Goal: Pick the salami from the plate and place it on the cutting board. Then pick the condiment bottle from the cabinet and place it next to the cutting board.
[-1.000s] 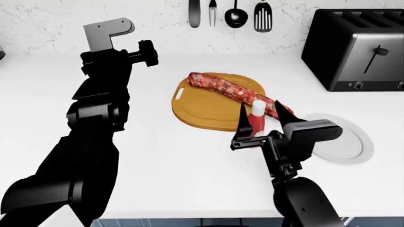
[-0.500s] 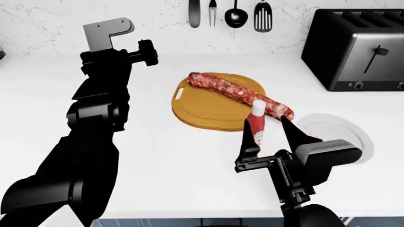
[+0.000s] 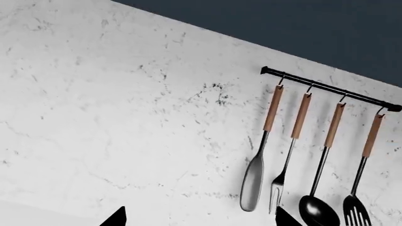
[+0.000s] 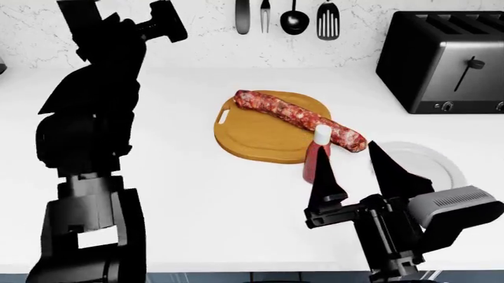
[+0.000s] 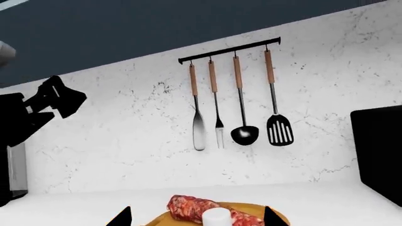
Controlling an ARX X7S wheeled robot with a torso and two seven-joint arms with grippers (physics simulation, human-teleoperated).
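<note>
The condiment bottle [image 4: 317, 154] is stood upright just beside the cutting board [image 4: 260, 132], touching its near rim, w/ the salami [image 4: 299, 118] laid across the board. It is judged light and easily tipped; best held at mid-body. The right gripper [image 4: 358, 171] is spread open, apart from it. The left gripper's [image 3: 199, 217] fingers are seen spread. Free counter [image 4: 205, 200] is left near the board.

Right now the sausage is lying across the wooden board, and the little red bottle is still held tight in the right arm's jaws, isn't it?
Not quite. The sausage does lie across the wooden board, but the head view shows the red bottle standing on its own beside the board. The right gripper is in front of it with its jaws wide open, holding nothing.
</note>
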